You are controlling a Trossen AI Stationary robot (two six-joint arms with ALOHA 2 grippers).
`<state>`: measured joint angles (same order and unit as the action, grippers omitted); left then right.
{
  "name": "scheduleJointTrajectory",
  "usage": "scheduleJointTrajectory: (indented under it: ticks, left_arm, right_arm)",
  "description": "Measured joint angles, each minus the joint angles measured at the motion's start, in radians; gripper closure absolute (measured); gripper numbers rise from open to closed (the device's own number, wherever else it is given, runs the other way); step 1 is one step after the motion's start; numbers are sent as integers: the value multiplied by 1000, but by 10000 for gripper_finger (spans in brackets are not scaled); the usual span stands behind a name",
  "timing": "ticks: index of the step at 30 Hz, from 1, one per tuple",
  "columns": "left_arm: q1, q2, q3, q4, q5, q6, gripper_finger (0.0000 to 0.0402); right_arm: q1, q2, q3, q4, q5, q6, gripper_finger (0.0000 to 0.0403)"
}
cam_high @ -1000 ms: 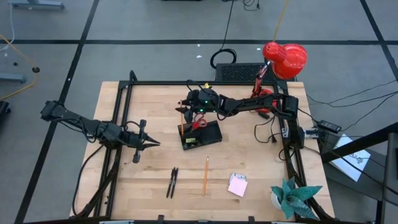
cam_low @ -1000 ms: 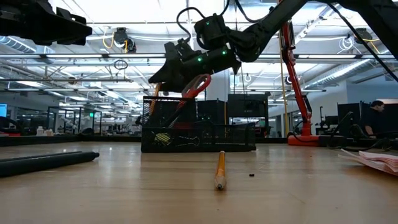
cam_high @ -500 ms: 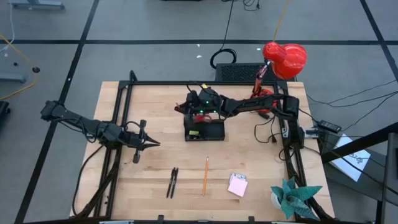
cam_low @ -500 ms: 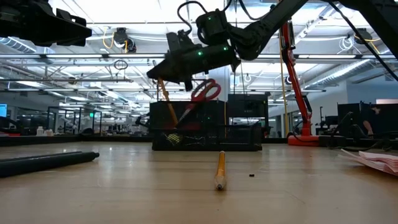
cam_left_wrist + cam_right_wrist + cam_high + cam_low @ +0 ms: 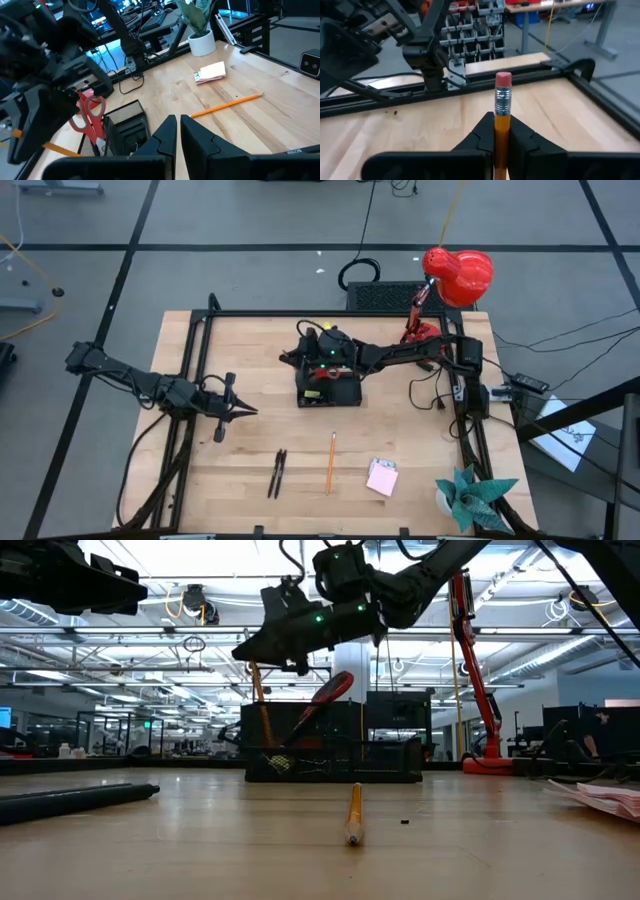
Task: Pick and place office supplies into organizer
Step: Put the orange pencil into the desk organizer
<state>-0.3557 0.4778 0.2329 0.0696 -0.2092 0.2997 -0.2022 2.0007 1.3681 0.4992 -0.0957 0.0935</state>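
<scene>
- My right gripper (image 5: 502, 131) hangs over the organizer (image 5: 328, 388), jaws pinching an upright orange pencil (image 5: 503, 107).
- Red scissors (image 5: 318, 705) lean in the organizer.
- My left gripper (image 5: 176, 127) waits at the table's left side, jaws pressed together, empty.

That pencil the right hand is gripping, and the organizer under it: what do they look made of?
The pencil in the right hand looks like orange-painted wood, with a ribbed silvery metal band and a pink rubber eraser on top. The organizer looks like black wire mesh, probably metal: the low view shows the scissors through its walls.
</scene>
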Motion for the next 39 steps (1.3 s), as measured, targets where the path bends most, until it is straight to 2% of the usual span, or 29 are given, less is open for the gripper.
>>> scheduleJointTrajectory:
  ticks: [5, 11, 18, 24, 32, 39]
  left_arm:
    - [0, 0, 0, 0, 1, -18, 371]
    - [-1, 0, 0, -4, 13, -24, 371]
    - [-2, 0, 0, -8, 22, -24, 371]
    - [-1, 0, 0, 0, 22, -21, 371]
    - [-1, 0, 0, 4, 25, -21, 371]
    - [-1, 0, 0, 4, 26, -20, 371]
  right_arm:
    - [32, -37, -7, 6, 86, -52, 392]
    - [56, -127, -79, 20, 160, -103, 393]
    - [62, -235, -218, 206, 175, -110, 393]
    - [68, -262, -328, 374, 183, -61, 393]
    - [119, -248, -514, 751, 356, -89, 392]
    - [173, -246, -553, 814, 471, -110, 391]
